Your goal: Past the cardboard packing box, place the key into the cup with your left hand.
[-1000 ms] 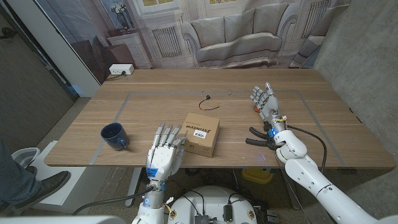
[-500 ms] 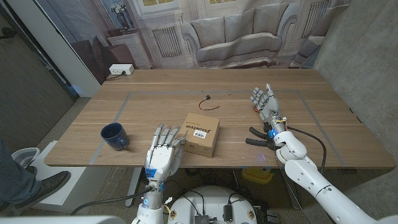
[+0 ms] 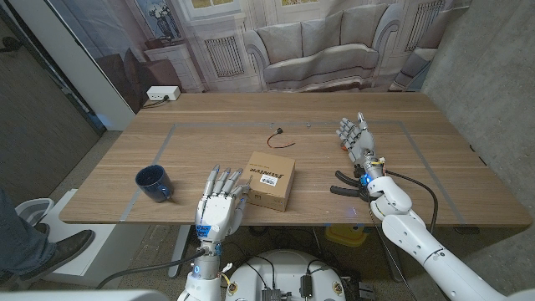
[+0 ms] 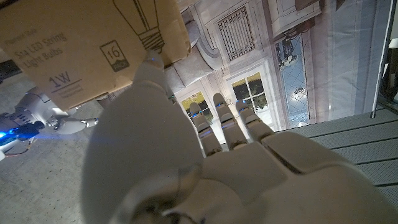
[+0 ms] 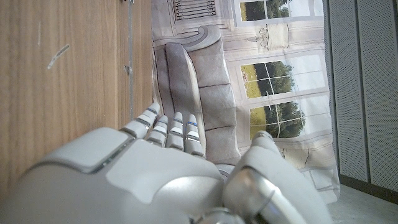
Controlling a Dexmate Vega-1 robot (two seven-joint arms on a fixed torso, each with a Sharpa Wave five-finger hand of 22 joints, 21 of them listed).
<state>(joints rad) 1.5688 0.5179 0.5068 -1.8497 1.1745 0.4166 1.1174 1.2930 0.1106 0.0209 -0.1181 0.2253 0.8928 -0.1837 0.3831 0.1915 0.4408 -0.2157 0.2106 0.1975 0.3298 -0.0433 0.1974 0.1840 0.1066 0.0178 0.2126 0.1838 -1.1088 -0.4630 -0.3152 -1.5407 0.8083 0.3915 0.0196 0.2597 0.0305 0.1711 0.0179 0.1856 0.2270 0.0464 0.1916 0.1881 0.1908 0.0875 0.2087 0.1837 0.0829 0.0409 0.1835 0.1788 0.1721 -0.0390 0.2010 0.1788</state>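
Cardboard packing box (image 3: 270,180) between left hand (image 3: 219,206), key (image 3: 277,134)

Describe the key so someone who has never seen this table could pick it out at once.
Start at the cardboard packing box near the middle of the wooden table. Look past it, toward the far edge. The key lies there alone on bare wood, a small dark thing trailing a thin reddish cord, far smaller than the box or the dark blue cup.
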